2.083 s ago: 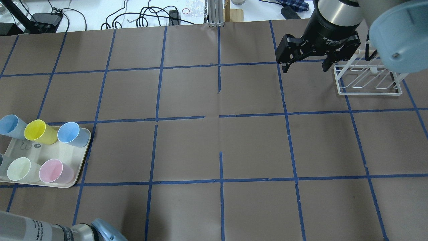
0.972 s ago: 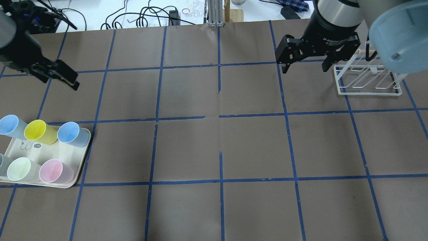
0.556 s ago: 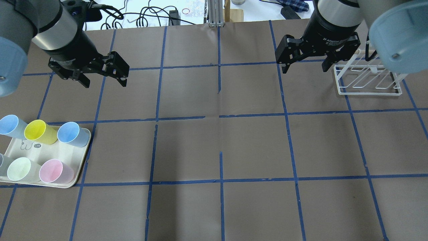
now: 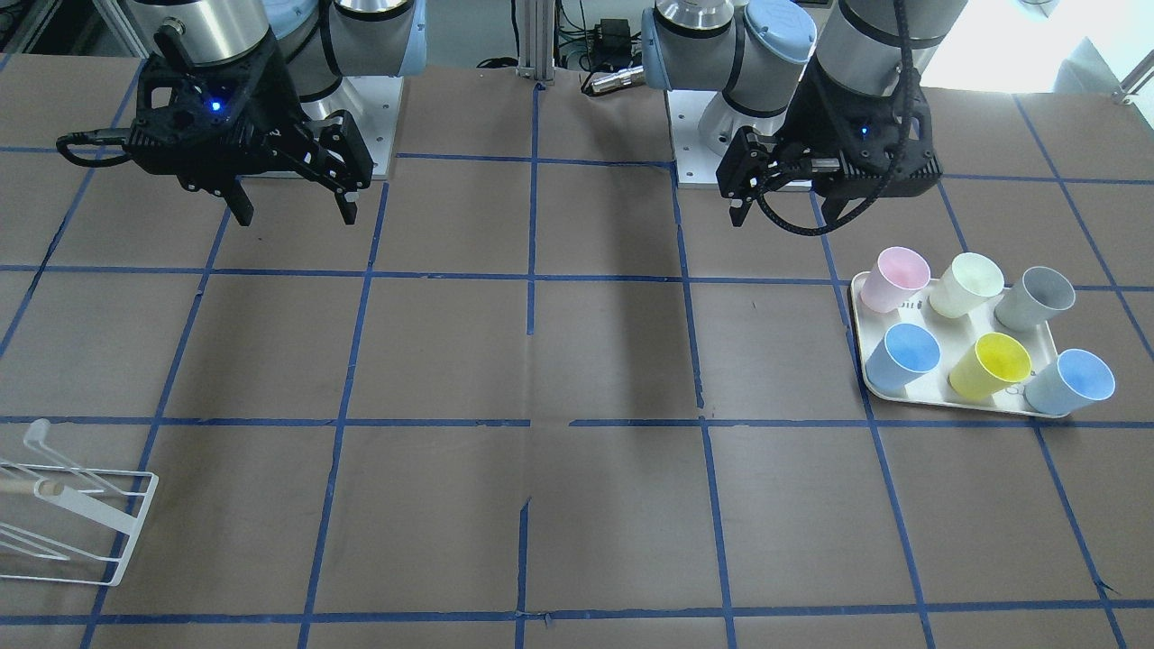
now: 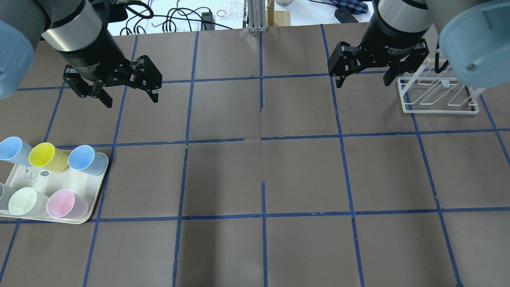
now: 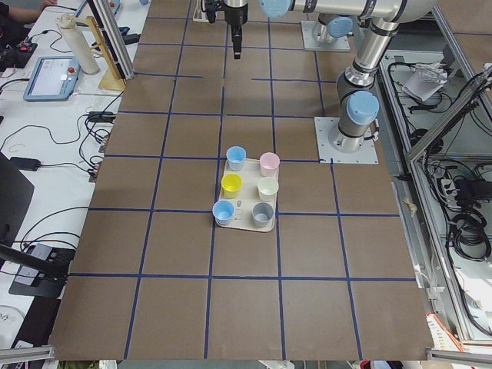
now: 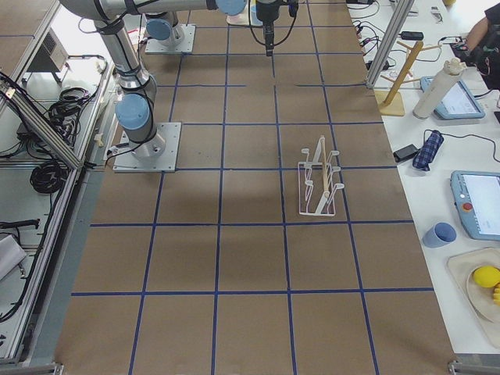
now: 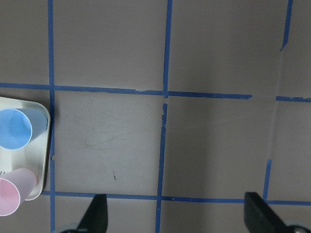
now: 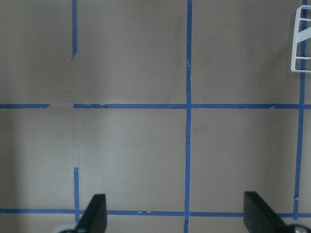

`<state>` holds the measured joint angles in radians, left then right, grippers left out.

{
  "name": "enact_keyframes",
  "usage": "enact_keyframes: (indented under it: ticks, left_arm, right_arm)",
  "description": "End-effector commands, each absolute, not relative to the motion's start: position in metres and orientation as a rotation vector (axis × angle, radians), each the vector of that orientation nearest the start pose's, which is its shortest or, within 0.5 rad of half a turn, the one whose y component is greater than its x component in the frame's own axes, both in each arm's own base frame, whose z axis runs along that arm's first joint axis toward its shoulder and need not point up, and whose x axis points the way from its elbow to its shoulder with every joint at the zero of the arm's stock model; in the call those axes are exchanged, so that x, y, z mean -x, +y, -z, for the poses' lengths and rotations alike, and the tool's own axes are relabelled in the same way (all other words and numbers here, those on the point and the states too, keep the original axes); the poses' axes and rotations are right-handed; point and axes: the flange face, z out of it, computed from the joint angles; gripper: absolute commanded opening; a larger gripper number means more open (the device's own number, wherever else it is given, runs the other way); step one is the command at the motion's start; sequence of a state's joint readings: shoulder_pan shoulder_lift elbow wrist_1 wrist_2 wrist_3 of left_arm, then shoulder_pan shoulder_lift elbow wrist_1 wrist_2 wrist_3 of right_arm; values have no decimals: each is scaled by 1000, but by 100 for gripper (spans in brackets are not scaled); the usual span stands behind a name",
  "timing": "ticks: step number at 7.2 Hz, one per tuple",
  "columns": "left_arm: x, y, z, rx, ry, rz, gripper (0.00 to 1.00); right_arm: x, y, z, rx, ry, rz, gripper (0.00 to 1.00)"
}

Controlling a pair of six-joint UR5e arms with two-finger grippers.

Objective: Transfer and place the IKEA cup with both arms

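The grey IKEA cup point(image 4: 1037, 297) stands upright at a corner of the cream tray point(image 4: 858, 324), next to the cream-green cup. In the overhead view only its edge point(image 5: 1, 195) shows at the left border; it also shows in the exterior left view point(image 6: 263, 213). My left gripper point(image 5: 131, 101) is open and empty, hovering above the table beyond the tray, apart from the cups; it also shows in the front view point(image 4: 783, 209). My right gripper point(image 5: 362, 83) is open and empty beside the white rack, and shows in the front view point(image 4: 297, 216).
The tray point(image 5: 75, 183) also holds two light-blue cups point(image 5: 83, 159), a yellow point(image 5: 46, 156), a pink point(image 5: 63, 203) and a cream-green cup point(image 5: 24, 201). A white wire rack point(image 5: 438, 93) stands at the far right. Brown paper with blue tape lines covers the table.
My left arm swung from the near left edge up into view and now hovers open beyond the tray, a little further right than 0.6 s ago. The right arm and the cups have not moved.
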<state>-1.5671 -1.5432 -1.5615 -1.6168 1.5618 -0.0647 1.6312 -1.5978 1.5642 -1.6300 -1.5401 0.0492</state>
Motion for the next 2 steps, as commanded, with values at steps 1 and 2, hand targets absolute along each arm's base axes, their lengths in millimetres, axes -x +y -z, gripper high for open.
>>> enact_keyframes:
  ticks: [1,2]
  left_arm:
    - [129,-481,-501,82,3150,-10,100]
    - [126,-478,-502,-18,3151,-7,100]
  right_arm:
    - [-166,-479,-511,21,3103,140,100]
    - [-166,-480,-510,21,3103,138,100]
